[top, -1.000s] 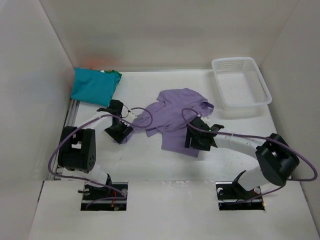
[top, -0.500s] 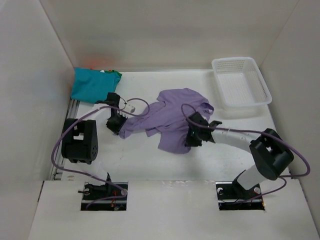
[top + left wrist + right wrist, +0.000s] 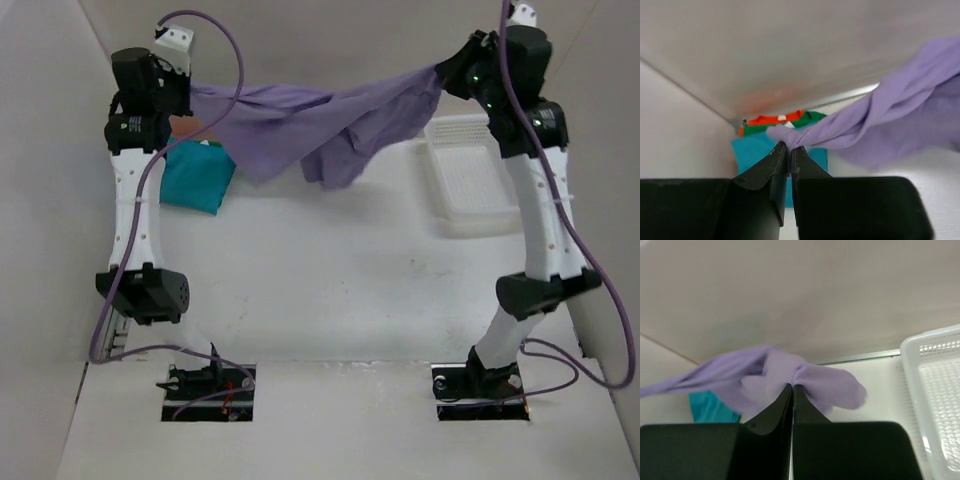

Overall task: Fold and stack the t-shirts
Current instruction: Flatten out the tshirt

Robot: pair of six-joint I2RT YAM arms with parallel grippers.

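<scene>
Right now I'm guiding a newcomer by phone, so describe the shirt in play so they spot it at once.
Above the white table, the purple shirt hangs stretched in mid-air. The left gripper pinches one end, the right gripper the other. Unlike the teal shirt lying in the far left corner, it is held aloft.

orange shirt point(image 3: 771, 120), green shirt point(image 3: 812, 118): only edge strips show beyond teal shirt point(image 3: 752, 150) | basket point(image 3: 932, 335): cut by frame edge
</scene>
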